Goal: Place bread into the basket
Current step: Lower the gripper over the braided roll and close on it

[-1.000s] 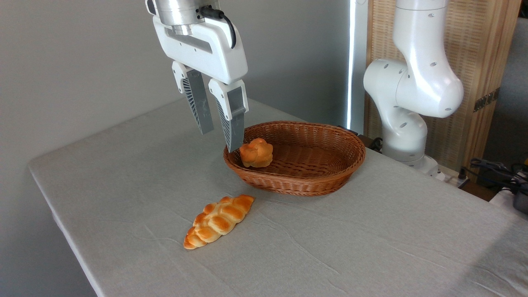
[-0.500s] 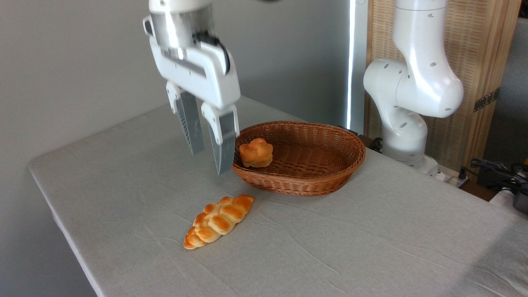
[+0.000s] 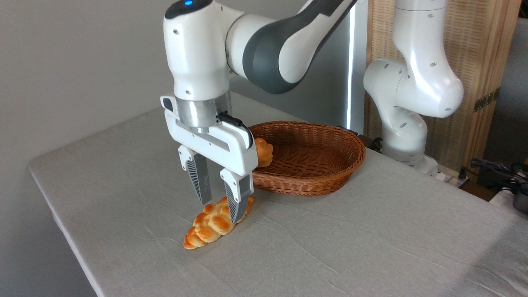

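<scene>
— Grey cloth covers the table [image 3: 371,247] where we find the gripper [image 3: 218,210] still coming down above the bread [image 3: 208,227], after hanging high beside the basket [image 3: 326,181] a second ago.

— We saw it travel almost straight down in that short span. Its jaws stand apart above the loaf, and we cannot yet call it a grasp.

— Where is the loaf itself?

— Flat on the cloth, in the same spot as before, just in front of the basket's near rim and outside it. We note the small round bun [image 3: 264,150] already lies inside the basket, partly hidden behind the gripper body.

— What does that mean for the job?

— We judge the approach still under way and the closing yet to come. The fingers sit nearer the loaf's middle than its far tip, so once lifted it may hang fairly level.

— And after that?

— A short carry up and over the wicker rim.
</scene>
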Controlling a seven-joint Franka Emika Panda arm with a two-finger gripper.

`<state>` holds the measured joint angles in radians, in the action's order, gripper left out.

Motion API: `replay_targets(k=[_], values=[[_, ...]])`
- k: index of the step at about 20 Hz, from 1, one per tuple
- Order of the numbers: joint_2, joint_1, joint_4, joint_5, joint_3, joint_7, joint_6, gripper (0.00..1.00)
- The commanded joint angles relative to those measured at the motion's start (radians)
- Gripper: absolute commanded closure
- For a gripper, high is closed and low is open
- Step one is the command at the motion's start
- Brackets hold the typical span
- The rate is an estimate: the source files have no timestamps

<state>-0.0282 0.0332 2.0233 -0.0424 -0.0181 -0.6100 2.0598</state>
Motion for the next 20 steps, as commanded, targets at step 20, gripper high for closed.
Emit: replay_targets(k=[20], values=[[0.001, 0.085, 0.138, -0.001, -0.003, 0.019, 0.120, 0.00]])
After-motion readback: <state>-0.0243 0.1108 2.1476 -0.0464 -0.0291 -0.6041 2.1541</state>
